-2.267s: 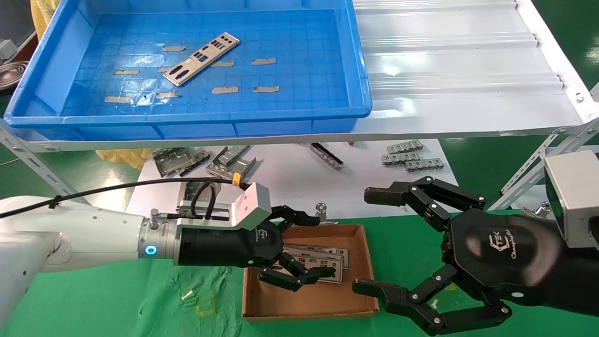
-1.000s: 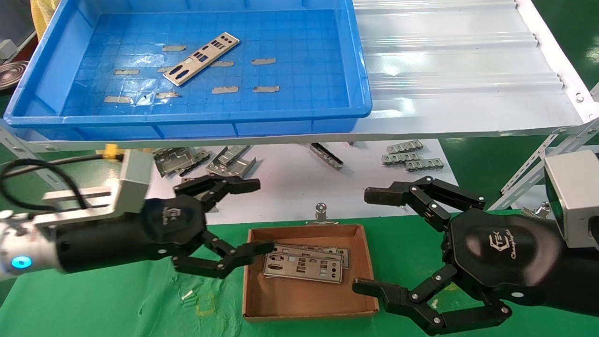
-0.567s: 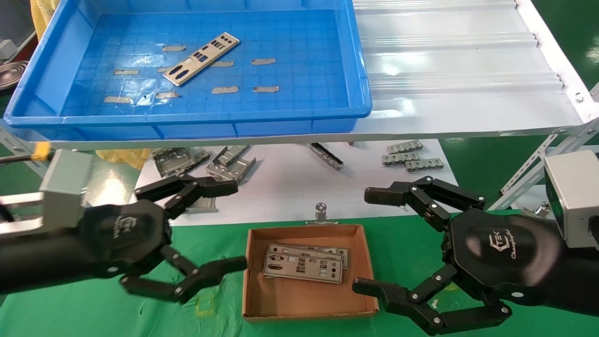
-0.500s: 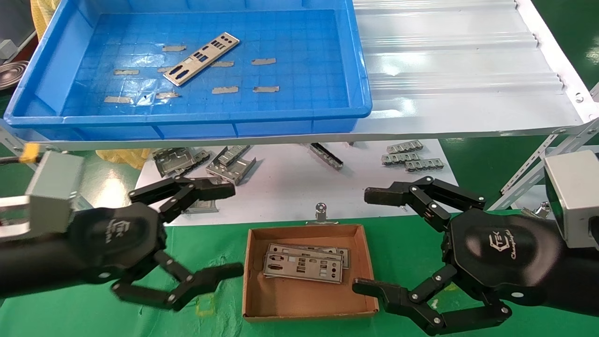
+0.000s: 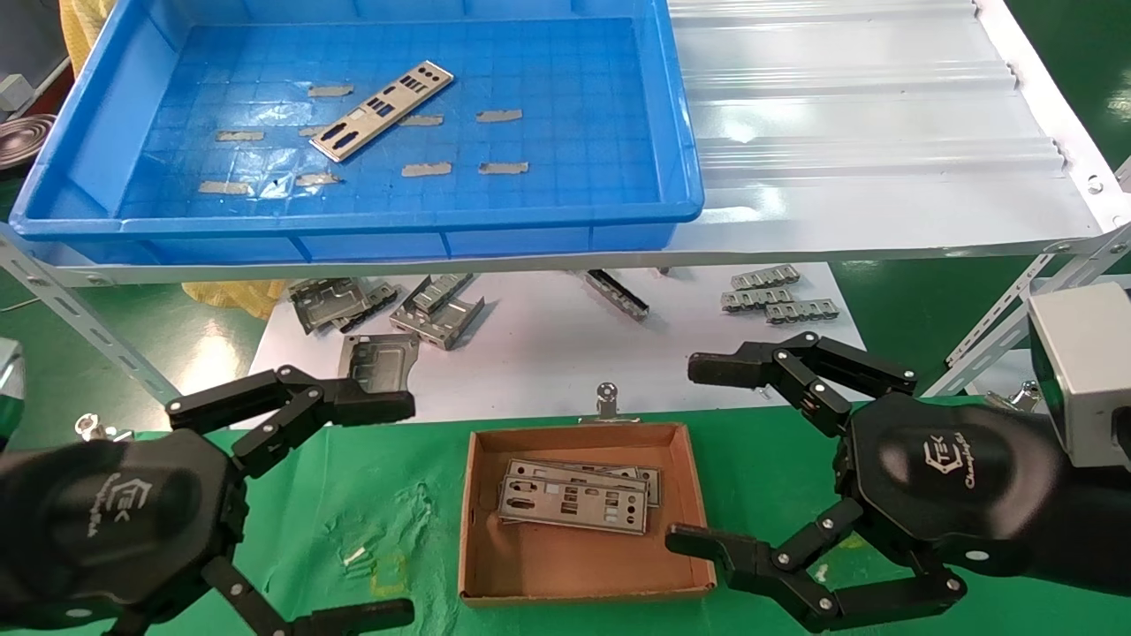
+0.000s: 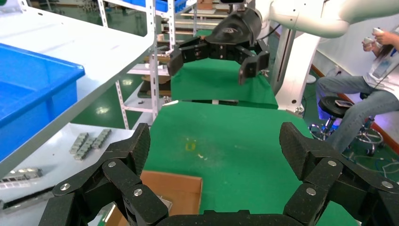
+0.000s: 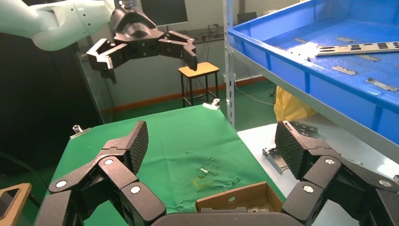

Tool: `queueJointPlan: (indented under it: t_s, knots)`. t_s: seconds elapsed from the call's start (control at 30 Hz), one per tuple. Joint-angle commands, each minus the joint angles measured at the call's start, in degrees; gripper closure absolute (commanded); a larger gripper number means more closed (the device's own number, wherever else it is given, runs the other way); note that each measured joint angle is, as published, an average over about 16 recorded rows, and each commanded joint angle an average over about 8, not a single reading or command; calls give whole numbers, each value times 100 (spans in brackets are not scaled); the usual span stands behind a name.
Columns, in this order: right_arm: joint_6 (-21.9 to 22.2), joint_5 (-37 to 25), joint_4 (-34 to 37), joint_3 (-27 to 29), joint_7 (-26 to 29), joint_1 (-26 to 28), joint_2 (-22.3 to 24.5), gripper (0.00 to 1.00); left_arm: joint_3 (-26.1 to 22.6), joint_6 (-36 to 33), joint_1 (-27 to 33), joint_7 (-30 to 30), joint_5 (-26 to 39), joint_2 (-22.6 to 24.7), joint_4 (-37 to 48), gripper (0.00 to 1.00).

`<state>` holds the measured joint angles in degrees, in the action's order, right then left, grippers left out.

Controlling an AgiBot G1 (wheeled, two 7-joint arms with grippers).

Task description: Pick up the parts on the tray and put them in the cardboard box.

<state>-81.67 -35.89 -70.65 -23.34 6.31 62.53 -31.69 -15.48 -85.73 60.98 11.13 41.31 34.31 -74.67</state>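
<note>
Left end effector (image 5: 353, 508) is backing off the cardboard box (image 5: 583, 579), jaws wide apart and empty, having dropped a plate on the stack (image 5: 574, 499) inside. One part (image 5: 382, 110) is still lying in the tray (image 5: 353, 225); likely next pick. Right end effector (image 5: 698, 455) is idling beside the box, jaws apart.

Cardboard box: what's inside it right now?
The cardboard box holds a stack of silver plates, fanned slightly toward its far side. The top plate covers the lower ones, so their count is unclear.
</note>
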Motion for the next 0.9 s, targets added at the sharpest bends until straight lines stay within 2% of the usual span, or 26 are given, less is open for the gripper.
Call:
queueJointPlan:
  t_s: [0.03, 0.9]
  knots:
    - [0, 1, 0, 0, 0, 0, 0, 0, 42, 0, -44, 30, -40, -58, -93, 0]
    - [1, 1, 0, 0, 0, 0, 0, 0, -49, 5, 52, -38, 49, 66, 106, 0]
